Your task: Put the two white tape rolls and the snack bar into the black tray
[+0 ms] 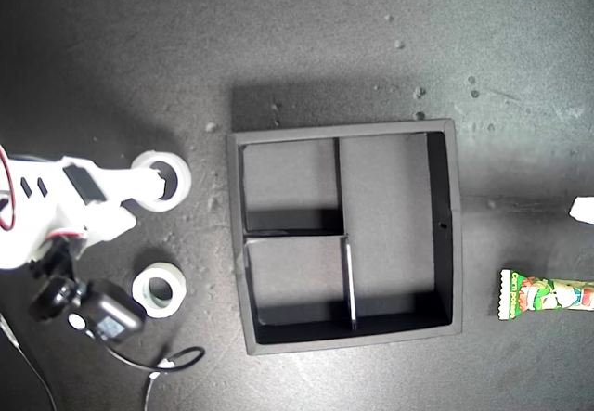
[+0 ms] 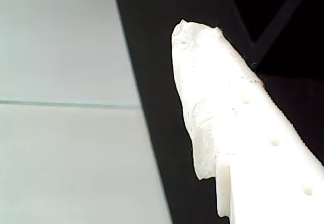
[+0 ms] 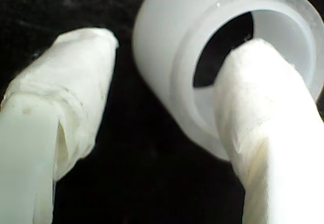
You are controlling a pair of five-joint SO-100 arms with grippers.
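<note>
Second gripper (image 3: pixel 167 102) wide, one finger (image 3: pixel 263 113) through tape roll (image 1: pixel 163 180): close squarely on wall; first gripper's state untellable.

First wrist view: one finger of my first gripper, close to the lens.

A white finger (image 2: pixel 223 113), its tip wrapped in wrinkled white material, fills the middle of the frame; small round holes run along its rigid part. Behind it lies a dark surface (image 2: pixel 157 82), beside a pale, flat area (image 2: pixel 61 107) crossed by a thin line. The opposing finger is not visible, so the jaw opening cannot be judged.
</note>
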